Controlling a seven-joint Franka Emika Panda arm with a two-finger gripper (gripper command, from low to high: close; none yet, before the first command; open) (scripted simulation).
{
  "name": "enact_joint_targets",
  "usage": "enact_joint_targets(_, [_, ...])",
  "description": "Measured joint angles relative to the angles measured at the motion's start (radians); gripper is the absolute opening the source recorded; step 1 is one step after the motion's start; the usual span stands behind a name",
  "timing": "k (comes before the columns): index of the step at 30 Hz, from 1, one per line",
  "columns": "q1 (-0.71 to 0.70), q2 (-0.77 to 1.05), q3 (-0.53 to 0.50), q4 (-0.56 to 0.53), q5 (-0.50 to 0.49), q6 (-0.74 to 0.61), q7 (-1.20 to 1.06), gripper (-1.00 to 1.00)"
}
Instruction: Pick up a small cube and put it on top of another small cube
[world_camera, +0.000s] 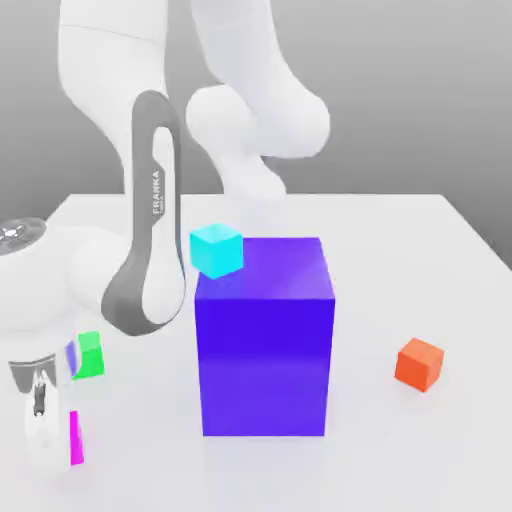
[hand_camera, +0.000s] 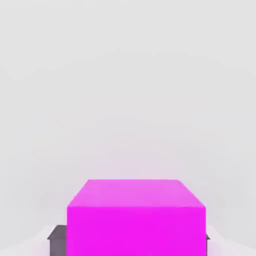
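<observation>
Running along the dark grey panel of the white arm (world_camera: 226, 60), the word "FRANKA" can be read, set sideways in pale capitals; a smaller line is printed beside it, too small to be made out. No lettering can be read on the cubes.

The magenta cube (hand_camera: 136, 230) is seen in the hand view as a plain, evenly coloured solid with straight, clean edges, its one face saturated and the adjoining face a little paler and pinker. In the exterior view it is found low at the left, where only a narrow strip is left uncovered by the gripper (world_camera: 48, 455). The jaws are closed on this cube, held apart by its width, with a dark pad (hand_camera: 58, 241) set against its side. Whether it is touching the table (world_camera: 380, 260) cannot be told.

Behind it, the green cube (world_camera: 90, 355) is partly hidden by the hand. Near the middle, a large blue block (world_camera: 265, 365) is stood upright, and the cyan cube (world_camera: 216, 251) is seen over its top corner at the exterior view's left; whether they are touching cannot be told. The orange-red cube (world_camera: 419, 365) is placed well apart, at the exterior view's right.
</observation>
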Motion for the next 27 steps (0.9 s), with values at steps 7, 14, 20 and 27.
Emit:
enact_joint_targets(7, [0.019, -0.230, -0.073, -0.090, -0.064, -0.141, 0.104, -1.00])
enact_joint_targets(14, [-0.100, -0.488, -0.168, -0.313, -0.179, -0.169, 0.424, -1.00])
enact_joint_targets(20, [-0.161, -0.525, -0.181, -0.422, -0.194, -0.096, 0.556, -1.00])
enact_joint_targets(27, [-0.169, -0.365, -0.139, -0.417, -0.056, 0.054, 0.462, 1.00])
